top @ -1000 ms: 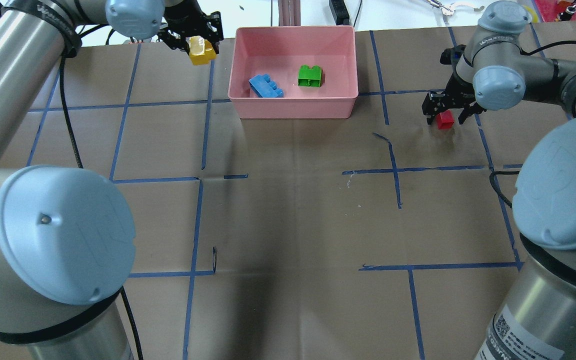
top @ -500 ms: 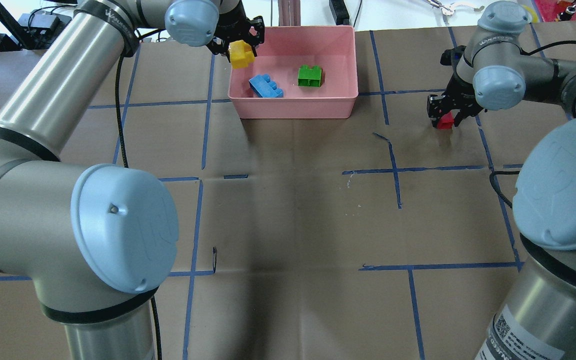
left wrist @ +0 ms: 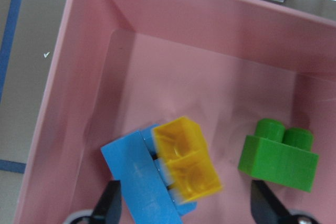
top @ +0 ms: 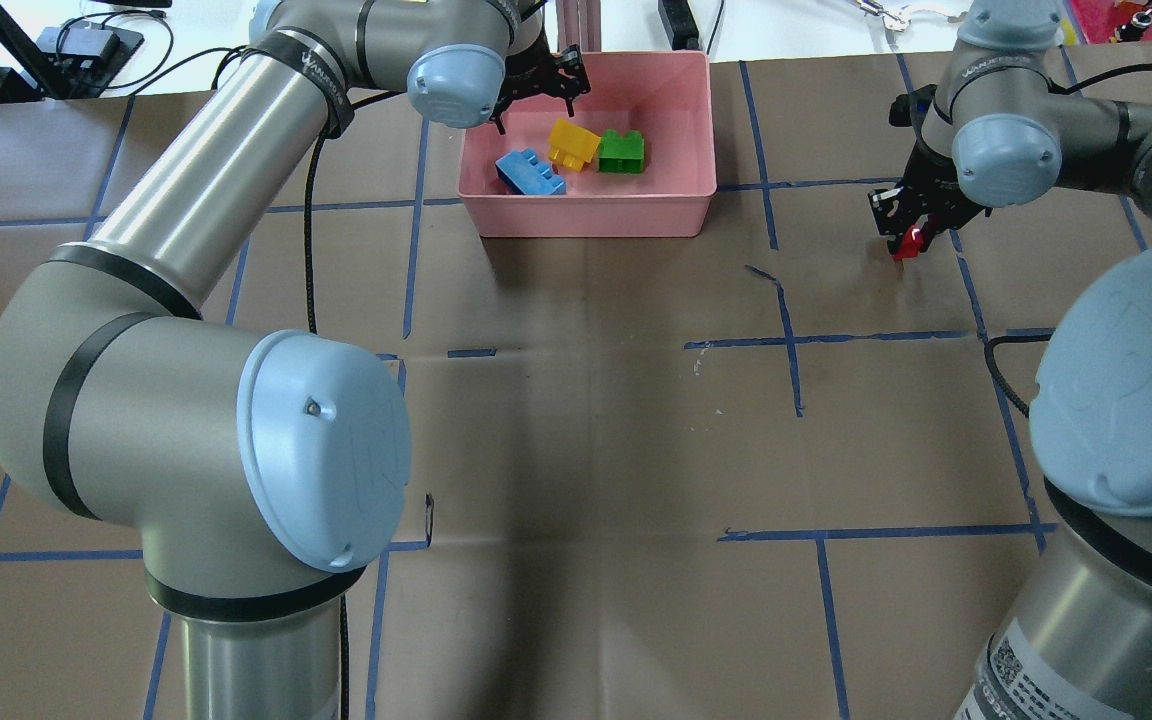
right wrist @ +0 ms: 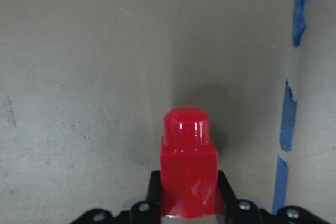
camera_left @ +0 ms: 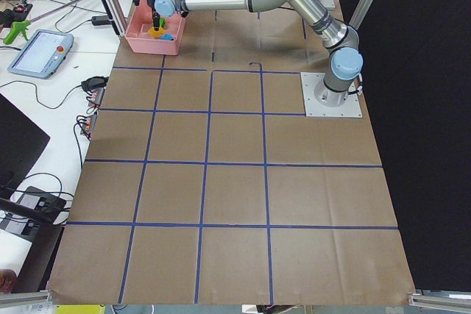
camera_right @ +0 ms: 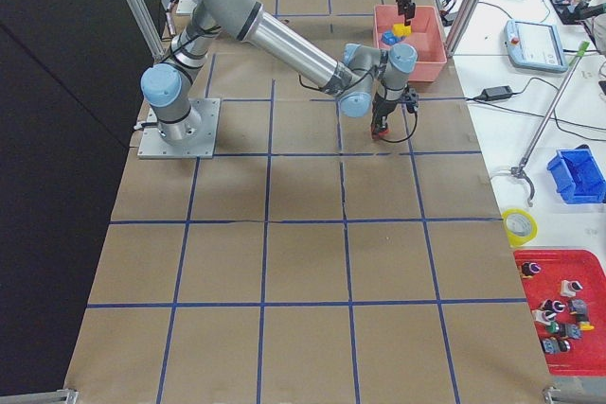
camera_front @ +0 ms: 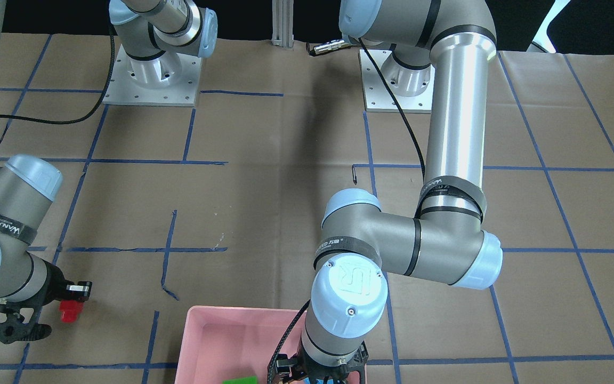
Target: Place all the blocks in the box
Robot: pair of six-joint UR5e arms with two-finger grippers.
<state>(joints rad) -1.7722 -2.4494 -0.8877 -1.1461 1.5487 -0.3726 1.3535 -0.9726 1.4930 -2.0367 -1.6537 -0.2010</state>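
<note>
three of four blocks lie in the box [top: 586, 215] at the far middle of the surface: blue [top: 530, 173] at its left, green [top: 620, 151] to the right, and yellow [top: 573, 144] between them, leaning on the blue. the left tool [top: 541, 105] hangs over the box, released and empty. the red block [right wrist: 188, 156] remains outside, well right of the box, grasped by the clenched right tool [top: 904, 222]. carrying it over and dropping it in looks like the only step left.

Blurred yellow block [left wrist: 186, 159] against blue block [left wrist: 137, 174], green block [left wrist: 278, 157] apart, inside pink box [left wrist: 210, 24].
</note>
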